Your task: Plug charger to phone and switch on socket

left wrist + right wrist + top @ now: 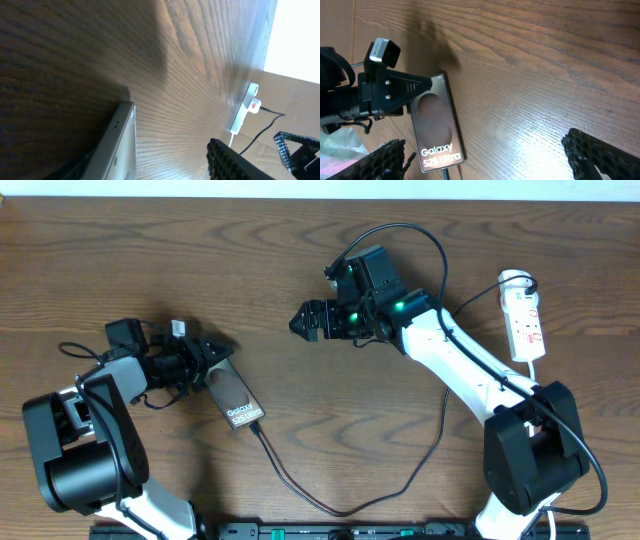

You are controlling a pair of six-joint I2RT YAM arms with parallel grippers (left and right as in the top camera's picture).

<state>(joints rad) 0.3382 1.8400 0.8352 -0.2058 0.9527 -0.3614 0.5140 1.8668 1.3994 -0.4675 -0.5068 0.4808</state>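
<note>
The phone (233, 393) lies flat on the wooden table, its "Galaxy" lettering at the near end; it also shows in the right wrist view (436, 122) and as an edge in the left wrist view (121, 145). The charger, a thin black cable (300, 485), has its tip in the phone's near end (445, 173). My left gripper (217, 354) is open at the phone's far end, one finger against it, the other finger (235, 162) well apart. My right gripper (303, 320) (490, 165) is open and empty, above the table to the right of the phone. The socket, a white power strip (525, 315) (245, 107), lies at the far right.
The power strip's white cord (535, 370) runs toward the right arm's base. A black arm cable (440, 240) loops above the right arm. The table's far edge (320, 198) meets a pale surface. Crumpled light material (340, 150) shows at the lower left of the right wrist view.
</note>
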